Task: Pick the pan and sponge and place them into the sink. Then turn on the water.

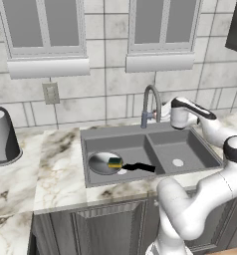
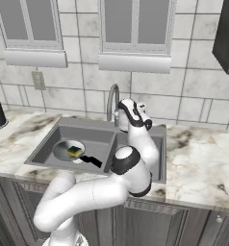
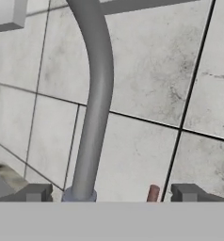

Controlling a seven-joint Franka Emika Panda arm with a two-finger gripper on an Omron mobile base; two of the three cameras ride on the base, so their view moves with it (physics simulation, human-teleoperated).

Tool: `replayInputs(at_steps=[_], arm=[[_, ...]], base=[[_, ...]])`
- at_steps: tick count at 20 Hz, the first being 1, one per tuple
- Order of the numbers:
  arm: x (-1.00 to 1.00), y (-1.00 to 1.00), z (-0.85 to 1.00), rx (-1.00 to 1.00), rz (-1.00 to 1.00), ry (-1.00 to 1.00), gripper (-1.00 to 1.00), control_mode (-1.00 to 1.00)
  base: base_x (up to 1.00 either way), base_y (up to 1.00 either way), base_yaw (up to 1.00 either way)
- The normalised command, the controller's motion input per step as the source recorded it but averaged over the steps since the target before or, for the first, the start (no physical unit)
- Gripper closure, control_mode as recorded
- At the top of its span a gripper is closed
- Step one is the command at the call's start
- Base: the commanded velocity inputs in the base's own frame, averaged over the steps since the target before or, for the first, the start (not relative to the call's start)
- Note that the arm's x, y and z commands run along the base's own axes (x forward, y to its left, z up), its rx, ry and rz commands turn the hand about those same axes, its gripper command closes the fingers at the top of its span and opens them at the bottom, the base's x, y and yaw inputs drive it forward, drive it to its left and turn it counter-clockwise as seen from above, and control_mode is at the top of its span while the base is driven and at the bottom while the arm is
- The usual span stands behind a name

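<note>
A: Report position of pan (image 1: pixel 104 163) and sponge (image 1: pixel 115 162).

B: Both are in the left basin of the sink (image 1: pixel 190 133). The sponge rests on the pan, at its right side. The pan handle (image 1: pixel 140 167) points right, toward the divider between basins.

A: Gripper (image 3: pixel 112 193) status?

B: Jaws fully spread, grasping nothing. It is raised behind the sink, level with the faucet (image 1: pixel 150 102) base, facing the tiled wall (image 3: pixel 147 94). In the hand view the faucet stem (image 3: pixel 92 117) rises between the fingertips (image 3: pixel 38 193), nearer the left one; a small reddish lever (image 3: pixel 153 193) stands just inside the right tip.

A: Water?

B: No stream visible at the spout.
</note>
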Motion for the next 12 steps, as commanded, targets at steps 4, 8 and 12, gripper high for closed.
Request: replayInputs(at_steps=[4,8,12], arm=[[0.49,-0.12,-0.09,0.0,0.0,0.0,-1.0,-1.0],[0.47,-0.4,-0.01,0.02,0.0,0.0,-1.0,-1.0],[0.42,-0.65,0.0,0.08,0.0,0.0,-1.0,-1.0]], base=[[0.0,0.0,0.0],[0.0,0.0,0.0],[0.0,0.0,0.0]])
